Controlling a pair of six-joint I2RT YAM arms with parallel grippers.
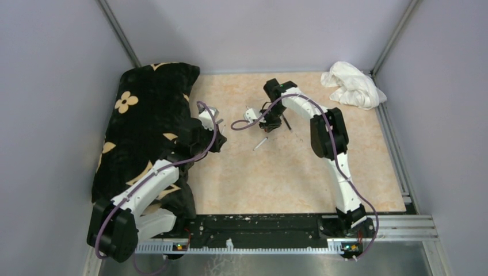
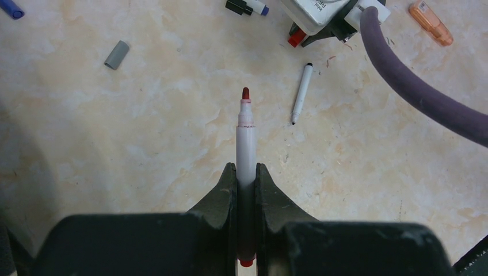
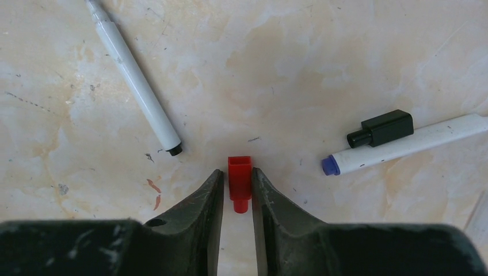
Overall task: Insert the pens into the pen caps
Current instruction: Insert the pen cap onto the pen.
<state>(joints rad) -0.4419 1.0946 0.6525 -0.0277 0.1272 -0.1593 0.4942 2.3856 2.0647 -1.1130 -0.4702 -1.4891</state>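
The red-tipped pen [image 2: 245, 135] is clamped in the left gripper [image 2: 246, 172], tip jutting out ahead. On the tabletop [image 3: 299, 63], the red cap [image 3: 240, 187] is flanked closely by the right gripper [image 3: 237, 172]; whether it's actually pinched cannot be told.

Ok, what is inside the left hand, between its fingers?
The left hand is shut on a pen with a white barrel and an uncapped red tip. The fingers cover the barrel's lower part; only a red end shows below them.
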